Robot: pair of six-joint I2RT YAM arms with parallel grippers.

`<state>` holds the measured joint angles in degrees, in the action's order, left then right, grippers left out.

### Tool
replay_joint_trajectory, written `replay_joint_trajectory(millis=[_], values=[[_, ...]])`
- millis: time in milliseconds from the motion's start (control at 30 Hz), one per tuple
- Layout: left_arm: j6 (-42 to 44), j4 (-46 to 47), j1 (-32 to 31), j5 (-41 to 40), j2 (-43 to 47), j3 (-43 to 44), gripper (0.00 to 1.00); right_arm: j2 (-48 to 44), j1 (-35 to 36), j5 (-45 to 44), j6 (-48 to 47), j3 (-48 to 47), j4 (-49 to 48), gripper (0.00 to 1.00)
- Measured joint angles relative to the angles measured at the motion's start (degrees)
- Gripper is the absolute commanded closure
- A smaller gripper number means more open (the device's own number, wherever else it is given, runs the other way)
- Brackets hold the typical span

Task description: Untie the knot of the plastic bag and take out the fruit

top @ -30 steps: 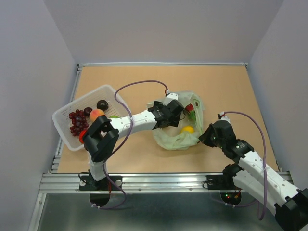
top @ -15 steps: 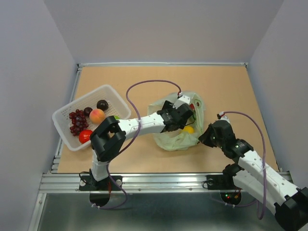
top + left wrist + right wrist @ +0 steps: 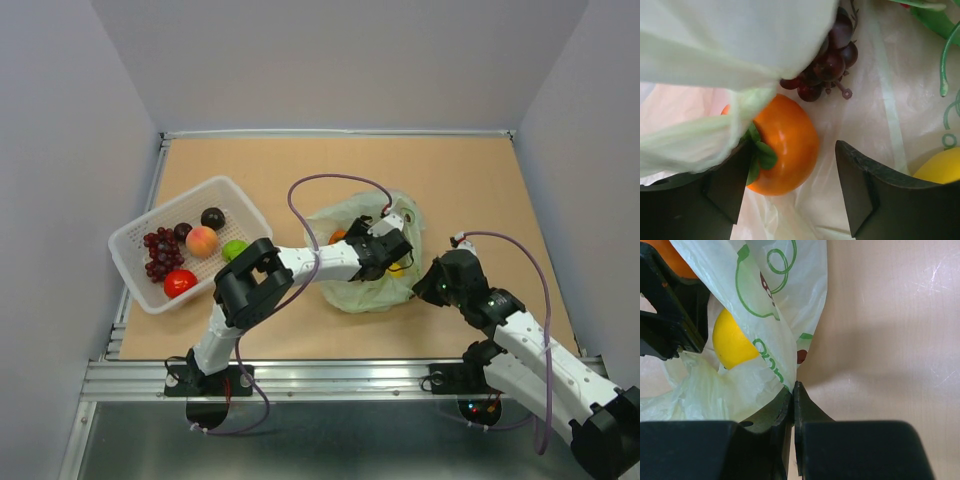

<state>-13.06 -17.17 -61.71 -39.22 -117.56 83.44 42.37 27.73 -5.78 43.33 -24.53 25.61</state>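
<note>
L claw [image 3: 792, 170]: wide open inside bag [image 3: 365, 290], orange [image 3: 785, 145] set betw. fingers [image 3: 860, 195], nothing held yet. Closing is best centred on orange, clear of bag film draped over it. R claw [image 3: 794, 395]: pinched shut on bag rim, mouth held open. Nearby: grapes [image 3: 832, 55], lemon [image 3: 940, 167]; basket [image 3: 130, 250] well apart on surface [image 3: 300, 180].

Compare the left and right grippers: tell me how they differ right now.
The left gripper is open; the right gripper is shut. The left is inside the plastic bag, the orange between its fingers; the right is outside, pinching the bag's edge. Both work on the same bag.
</note>
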Motion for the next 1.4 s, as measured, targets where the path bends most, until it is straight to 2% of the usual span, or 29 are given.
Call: replay_joint_trajectory(millis=[100, 133, 167, 200, 233, 267, 300, 333, 367, 600, 1167, 1300, 1400], values=[[1.05, 0.48, -0.55, -3.13, -1.38, 0.48, 0.44, -0.04, 0.00, 0.00, 0.02, 0.00, 0.00, 0.91], [1.27, 0.76, -0.61, -4.11, -1.64, 0.48, 0.51, -0.07, 0.00, 0.00, 0.00, 0.00, 0.00, 0.91], [1.22, 1.09, -0.70, -4.48, -1.86, 0.48, 0.53, -0.11, 0.00, 0.02, 0.02, 0.00, 0.00, 0.91], [1.31, 1.31, -0.72, -4.81, -1.95, 0.48, 0.60, -0.20, 0.00, 0.02, 0.02, 0.00, 0.00, 0.91], [1.33, 1.55, -0.81, -5.22, -2.10, 0.48, 0.70, -0.33, 0.00, 0.02, 0.02, 0.00, 0.00, 0.91], [1.27, 1.66, -0.83, -5.46, -2.16, 0.48, 0.74, -0.44, 0.00, 0.02, 0.02, 0.00, 0.00, 0.91], [1.22, 1.73, -0.85, -5.57, -2.16, 0.48, 0.88, -0.66, 0.00, 0.04, 0.02, 0.00, 0.00, 0.91], [1.20, 1.75, -0.85, -5.60, -2.16, 0.48, 0.90, -0.74, 0.00, 0.04, 0.02, 0.00, 0.00, 0.91], [1.14, 1.75, -0.85, -5.62, -2.14, 0.48, 0.97, -0.79, 0.00, 0.04, 0.02, 0.00, -0.02, 0.91], [-0.85, -0.87, -0.74, -2.01, 0.85, -0.57, 1.00, -0.79, 0.00, 0.07, 0.02, 0.00, 0.00, 0.91], [-5.33, -12.09, -0.13, 17.09, 25.97, 2.12, 1.00, -1.14, 0.00, -0.33, 0.33, 0.00, 0.00, 0.91], [-5.33, -13.11, 4.70, 21.09, 32.17, 2.86, 1.00, -1.07, 0.00, -0.46, 0.55, 0.00, 0.00, 0.91], [-5.27, -12.46, 13.75, 22.80, 38.45, 1.27, 1.00, -1.01, 0.00, -0.57, 0.66, 0.02, 0.00, 0.91]])
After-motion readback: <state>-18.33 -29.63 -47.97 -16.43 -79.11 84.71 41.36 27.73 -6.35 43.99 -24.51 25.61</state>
